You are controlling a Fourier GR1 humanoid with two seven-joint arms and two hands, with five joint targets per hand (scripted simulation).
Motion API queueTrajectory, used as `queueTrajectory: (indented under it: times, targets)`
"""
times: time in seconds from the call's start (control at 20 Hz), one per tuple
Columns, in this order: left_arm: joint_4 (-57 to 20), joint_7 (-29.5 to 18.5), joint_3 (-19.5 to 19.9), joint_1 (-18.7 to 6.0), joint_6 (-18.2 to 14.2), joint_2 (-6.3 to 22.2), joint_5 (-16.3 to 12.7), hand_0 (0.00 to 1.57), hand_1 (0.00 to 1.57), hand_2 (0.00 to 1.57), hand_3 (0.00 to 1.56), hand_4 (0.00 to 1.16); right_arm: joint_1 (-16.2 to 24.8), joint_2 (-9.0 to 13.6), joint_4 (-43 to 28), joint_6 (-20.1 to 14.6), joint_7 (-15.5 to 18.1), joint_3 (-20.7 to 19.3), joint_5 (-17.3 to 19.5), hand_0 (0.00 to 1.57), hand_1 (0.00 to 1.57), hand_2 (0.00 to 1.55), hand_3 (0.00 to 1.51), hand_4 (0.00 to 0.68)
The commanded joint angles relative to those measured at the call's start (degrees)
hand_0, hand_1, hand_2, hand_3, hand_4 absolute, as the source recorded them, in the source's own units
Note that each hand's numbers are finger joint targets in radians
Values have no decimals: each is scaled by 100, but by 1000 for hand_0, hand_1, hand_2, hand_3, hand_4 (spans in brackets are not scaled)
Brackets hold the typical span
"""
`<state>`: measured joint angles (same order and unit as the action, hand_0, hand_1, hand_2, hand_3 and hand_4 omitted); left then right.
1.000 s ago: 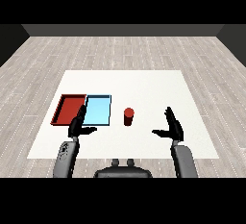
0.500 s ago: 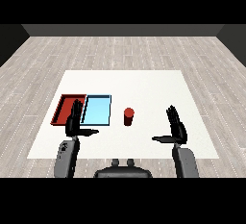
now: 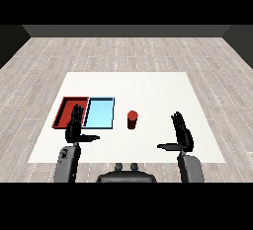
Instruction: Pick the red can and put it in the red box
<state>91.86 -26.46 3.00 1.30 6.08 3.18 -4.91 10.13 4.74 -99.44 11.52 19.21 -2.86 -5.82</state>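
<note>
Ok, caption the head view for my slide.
Open robot hands, left and right, flank the red can beside the light blue tray.

No readable text or markings anywhere

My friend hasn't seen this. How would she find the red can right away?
Look at the white table. Two trays lie side by side on its left part, a red tray and a blue tray. Just right of the blue tray stands the red can, alone on the table: the only small upright round thing, not flat like the trays.
</note>
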Motion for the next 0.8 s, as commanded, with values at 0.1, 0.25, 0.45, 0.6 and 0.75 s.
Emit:
queueTrajectory:
  times: [0.1, 0.25, 0.45, 0.6, 0.75]
  targets:
    - [-487, 6, 98, -555, -25, 8, -13, 0, 0, 0, 0, 0, -362, -75, 589, -8, 200, -81, 91, 0, 0, 0, 0, 0]
    - [311, 317, -24, -185, -156, -125, -96, 0, 0, 0, 0, 0, -793, -20, 610, -72, -390, -96, 6, 0, 0, 0, 0, 0]
    - [6, -142, -42, 0, -193, -175, 108, 0, 0, 0, 0, 0, -1227, -285, 1108, -396, -235, 108, 332, 0, 0, 0, 0, 0]
    - [-18, -63, -23, -96, -188, -167, 60, 0, 0, 0, 0, 0, -884, -341, 395, -395, -766, 316, 269, 0, 0, 0, 0, 0]
    - [-138, 4, 232, -217, 105, 80, -224, 0, 0, 0, 0, 0, -1706, -444, 1609, -610, -328, 180, 422, 0, 0, 0, 0, 0]
